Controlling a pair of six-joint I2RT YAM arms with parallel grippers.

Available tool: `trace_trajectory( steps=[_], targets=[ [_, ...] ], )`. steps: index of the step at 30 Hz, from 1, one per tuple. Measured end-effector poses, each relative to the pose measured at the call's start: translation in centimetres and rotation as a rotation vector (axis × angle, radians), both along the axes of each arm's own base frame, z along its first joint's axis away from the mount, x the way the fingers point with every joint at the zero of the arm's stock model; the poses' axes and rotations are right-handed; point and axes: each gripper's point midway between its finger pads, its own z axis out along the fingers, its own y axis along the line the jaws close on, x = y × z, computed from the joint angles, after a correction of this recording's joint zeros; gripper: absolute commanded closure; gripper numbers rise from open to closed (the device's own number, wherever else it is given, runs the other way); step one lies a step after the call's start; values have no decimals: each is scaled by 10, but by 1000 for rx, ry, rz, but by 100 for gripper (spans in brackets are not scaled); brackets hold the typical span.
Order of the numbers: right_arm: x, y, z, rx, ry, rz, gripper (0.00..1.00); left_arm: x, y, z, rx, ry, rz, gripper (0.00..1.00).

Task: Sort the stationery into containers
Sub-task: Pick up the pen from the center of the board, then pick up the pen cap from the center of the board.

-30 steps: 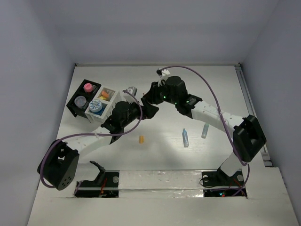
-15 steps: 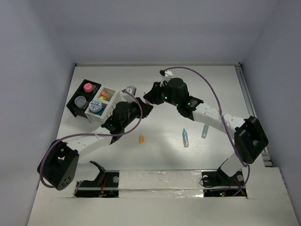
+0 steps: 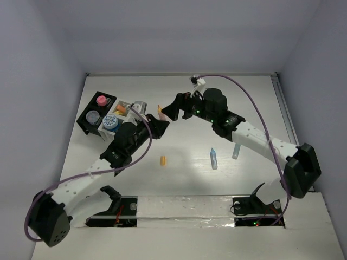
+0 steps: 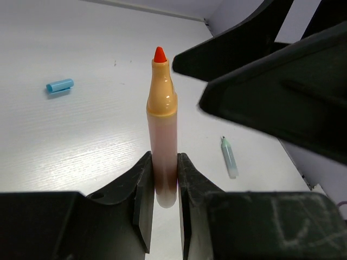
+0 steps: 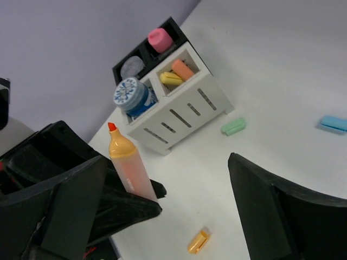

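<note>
My left gripper (image 4: 161, 197) is clamped tight on the orange marker (image 4: 161, 135). It pinches the smooth, translucent barrel low down, so the marker stands upright and uncapped above the table (image 3: 190, 181), red felt tip on top, near the white box (image 5: 181, 116). My right gripper (image 5: 165, 160) is spread wide, with nothing between its matt black fingers. The marker is just beside one finger, and as far as I can tell they are apart.

The white box is slatted plastic with open-topped compartments. The black tray (image 5: 120, 69) adjoins it.

I count two stubby sticks in one white compartment:
- an orange stick (image 5: 184, 69)
- a yellow stick (image 5: 171, 78)

There are three round tubs:
- a blue-lidded tub (image 5: 128, 93) in the white box
- a grey-lidded tub (image 5: 132, 66) in the black tray
- a pink tub (image 5: 159, 39) in the black tray

Three loose caps lie on the table:
- a green cap (image 5: 233, 127)
- a blue cap (image 5: 332, 123)
- an orange cap (image 5: 197, 241)

Two slim markers also lie flat there:
- a blue marker (image 3: 213, 158)
- a pale green marker (image 3: 236, 150)
</note>
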Motion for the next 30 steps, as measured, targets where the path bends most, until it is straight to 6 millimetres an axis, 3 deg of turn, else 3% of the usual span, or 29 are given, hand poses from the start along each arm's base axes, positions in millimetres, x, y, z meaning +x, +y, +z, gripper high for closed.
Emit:
trace_trajectory(
  steps=[5,8,10,18,20,22,27,30],
  targets=[
    [-15,-12,29,38,-55,10,0,-26,23,16,1,-7,16,100],
    [-23,-16,24,32,-37,22,0,-39,41,20,10,-1,55,100],
    [-31,-16,6,15,10,49,0,-44,51,23,27,11,80,100],
    [-61,-14,-106,-167,253,105,1,-49,74,43,126,14,148,100],
    [-73,-6,-129,-237,286,115,13,-49,79,44,152,8,161,100],
    [-91,5,-152,-313,315,147,19,-49,83,41,175,7,174,100],
    [-138,33,-189,-424,352,266,19,-48,91,34,225,14,200,100],
    [-152,42,-203,-440,380,312,19,-48,96,32,244,12,219,100]
  ],
)
